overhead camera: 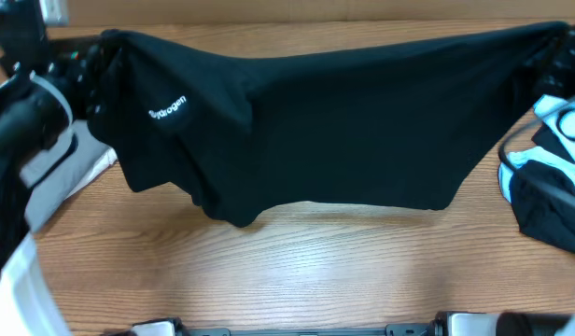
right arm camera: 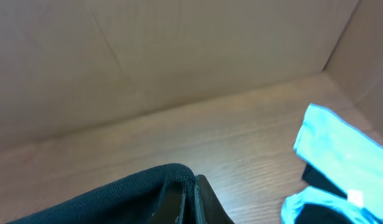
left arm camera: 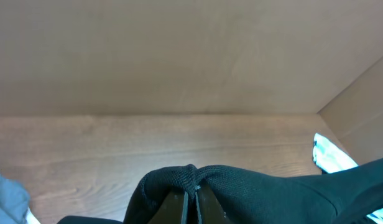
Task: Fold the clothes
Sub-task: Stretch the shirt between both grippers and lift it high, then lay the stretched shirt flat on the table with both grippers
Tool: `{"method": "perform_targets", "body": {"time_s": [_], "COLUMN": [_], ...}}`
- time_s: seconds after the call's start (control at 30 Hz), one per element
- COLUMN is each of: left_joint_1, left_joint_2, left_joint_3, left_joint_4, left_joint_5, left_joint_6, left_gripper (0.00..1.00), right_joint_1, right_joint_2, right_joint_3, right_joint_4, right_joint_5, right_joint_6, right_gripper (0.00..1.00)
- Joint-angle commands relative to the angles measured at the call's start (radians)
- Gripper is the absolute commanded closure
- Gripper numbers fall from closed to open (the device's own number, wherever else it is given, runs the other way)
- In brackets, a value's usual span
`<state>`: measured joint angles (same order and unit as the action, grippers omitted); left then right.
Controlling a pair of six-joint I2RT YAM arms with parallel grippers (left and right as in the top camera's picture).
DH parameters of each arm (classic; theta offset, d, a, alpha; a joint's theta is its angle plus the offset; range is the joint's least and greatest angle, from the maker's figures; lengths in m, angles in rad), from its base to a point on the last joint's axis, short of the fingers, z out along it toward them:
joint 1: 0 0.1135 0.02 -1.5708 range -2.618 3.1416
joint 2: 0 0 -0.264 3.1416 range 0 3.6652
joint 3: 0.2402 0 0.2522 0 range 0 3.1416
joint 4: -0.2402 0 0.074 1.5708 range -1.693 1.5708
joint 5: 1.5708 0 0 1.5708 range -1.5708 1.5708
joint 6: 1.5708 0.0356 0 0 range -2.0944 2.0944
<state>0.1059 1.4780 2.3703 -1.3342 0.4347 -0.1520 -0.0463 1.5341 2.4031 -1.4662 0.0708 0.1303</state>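
Left side: the left gripper (left arm camera: 190, 186) is pinching a bunched corner of the black garment (overhead camera: 343, 131). Its jaws are pressed together on the cloth, with a fold bulging over the tips. A grey and white garment (overhead camera: 68, 173) is lying on the bench (overhead camera: 315, 271) just below that corner.

Middle: the black garment is hanging stretched between the two grips along the far side of the bench. Its top edge is sagging slightly at the centre and its lower edge is lying unevenly toward the near side. The white logo lettering (overhead camera: 166, 112) is showing near the left end. Both wrist views show bare bench and the cardboard wall (left arm camera: 179, 56) beyond the cloth, so the held corners are probably raised off the surface.

Right side: the right gripper (right arm camera: 188, 186) is clamping the opposite corner, its jaws likewise closed on black fabric. A light blue garment (right arm camera: 341, 143) is lying on a dark one at the right edge, apart from the held piece.

Step in hand, as I judge it: spreading the garment before the first fold. No fold is made yet.

Next move calls for both arms travelling together with even tension, laying the cloth flat on the open near part of the bench. The lower left edge is bunching and needs smoothing. The neighbouring piles should stay out of the sweep.
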Motion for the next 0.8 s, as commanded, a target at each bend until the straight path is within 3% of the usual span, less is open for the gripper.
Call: {"method": "perform_targets", "body": {"time_s": [0.0, 0.2, 0.33, 0.4, 0.6, 0.77], "left_joint_1": [-0.003, -0.004, -0.003, 0.002, 0.050, 0.092], "left_joint_2": [0.111, 0.339, 0.504, 0.544, 0.548, 0.546], "left_joint_3": [0.008, 0.008, 0.008, 0.008, 0.034, 0.164], "left_joint_4": [-0.001, 0.057, 0.233, 0.351, 0.711, 0.766], "left_joint_5": [0.004, 0.005, 0.008, 0.031, 0.029, 0.027], "left_joint_6": [-0.013, -0.014, -0.062, -0.085, -0.333, -0.390], "left_gripper": [0.96, 0.96, 0.96, 0.96, 0.96, 0.96], "right_joint_1": [-0.011, -0.009, -0.011, -0.012, -0.016, -0.017], "right_joint_2": [0.105, 0.322, 0.462, 0.486, 0.467, 0.439], "right_joint_3": [0.011, 0.011, 0.011, 0.011, 0.053, 0.164], "right_joint_4": [-0.006, 0.041, 0.291, 0.418, 0.652, 0.670], "right_joint_5": [-0.039, -0.101, -0.096, -0.094, -0.087, -0.019], "right_joint_6": [-0.008, -0.051, -0.019, 0.018, 0.077, 0.067], "right_gripper": [0.96, 0.96, 0.96, 0.96, 0.96, 0.96]}}
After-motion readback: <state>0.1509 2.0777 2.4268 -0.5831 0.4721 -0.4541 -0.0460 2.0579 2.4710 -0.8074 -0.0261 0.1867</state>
